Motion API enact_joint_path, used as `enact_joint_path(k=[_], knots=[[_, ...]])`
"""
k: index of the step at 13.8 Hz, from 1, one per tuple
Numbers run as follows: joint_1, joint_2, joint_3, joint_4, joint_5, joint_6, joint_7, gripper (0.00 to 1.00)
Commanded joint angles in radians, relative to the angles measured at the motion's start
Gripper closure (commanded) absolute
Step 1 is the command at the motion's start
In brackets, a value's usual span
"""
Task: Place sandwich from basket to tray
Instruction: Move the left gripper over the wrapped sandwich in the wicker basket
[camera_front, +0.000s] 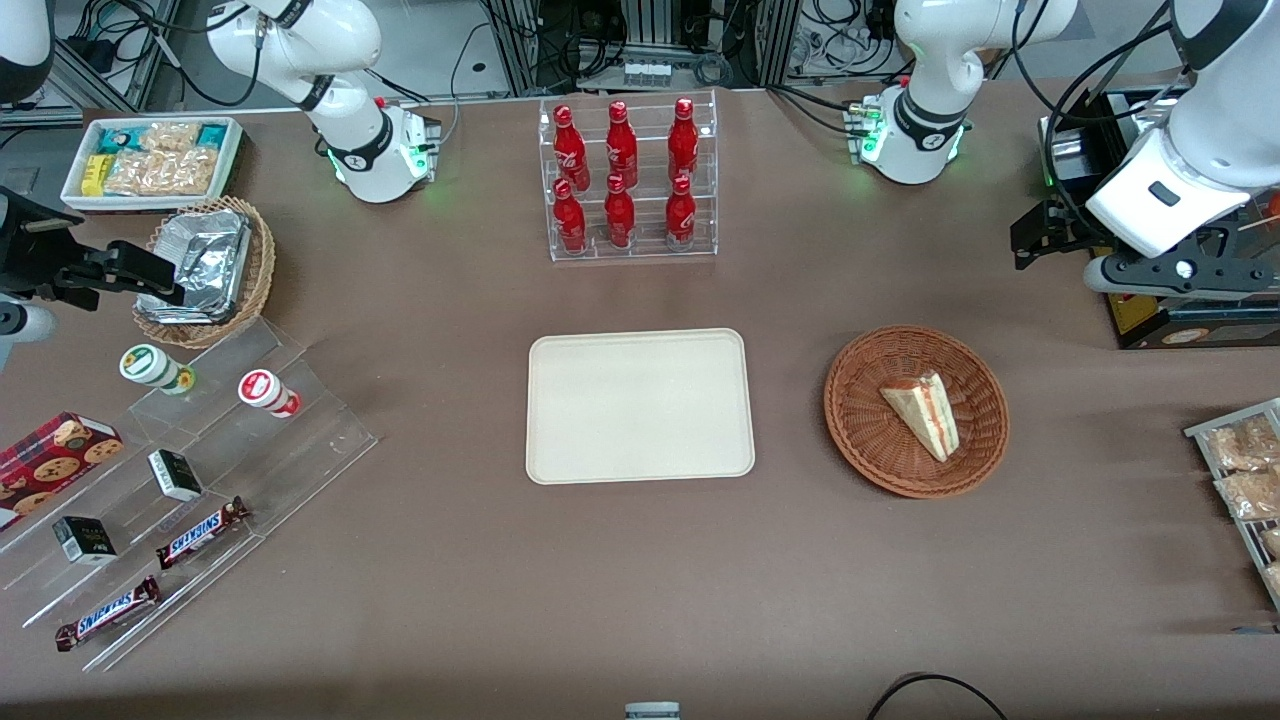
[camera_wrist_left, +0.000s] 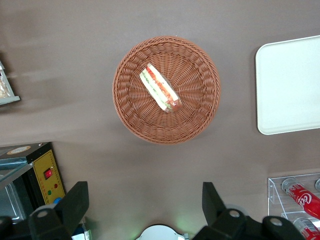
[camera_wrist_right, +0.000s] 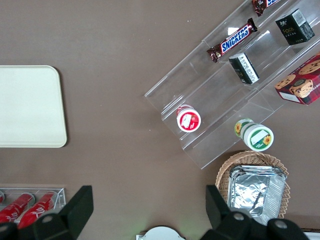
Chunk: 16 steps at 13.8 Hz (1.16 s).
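Note:
The sandwich (camera_front: 925, 410) (camera_wrist_left: 160, 87), a pale wedge with red and green filling, lies in the round reddish-brown basket (camera_front: 850, 400) (camera_wrist_left: 130, 100). The cream tray (camera_front: 640, 405) (camera_wrist_left: 290, 85) (camera_wrist_right: 27, 107) lies flat beside the basket, toward the parked arm's end, with nothing on it. My gripper (camera_front: 1030, 240) (camera_wrist_left: 145, 200) hangs raised above the table, farther from the front camera than the basket and a little toward the working arm's end. It is open, its black fingers (camera_wrist_left: 75, 202) wide apart with only bare table between them.
A clear rack of red bottles (camera_front: 630, 180) (camera_wrist_left: 300, 195) stands farther from the front camera than the tray. A black and yellow box (camera_front: 1180, 320) (camera_wrist_left: 42, 175) sits under my arm. Bagged snacks (camera_front: 1240, 470) lie at the working arm's end. A stepped acrylic shelf (camera_front: 200, 470) and a foil-lined basket (camera_front: 210, 265) are at the parked arm's end.

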Motion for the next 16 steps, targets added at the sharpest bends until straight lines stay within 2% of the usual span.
enact_joint_path(k=[1, 2, 7, 11, 16], knots=[[0.018, 0.021, -0.008, 0.019, -0.045, -0.009, 0.012, 0.00], [0.022, 0.030, -0.007, 0.019, -0.070, -0.015, 0.011, 0.00], [0.024, 0.089, -0.011, -0.103, -0.055, 0.074, 0.026, 0.00], [0.023, 0.070, -0.011, -0.318, -0.053, 0.325, 0.017, 0.00], [0.024, 0.058, -0.010, -0.503, -0.052, 0.572, 0.002, 0.00]])
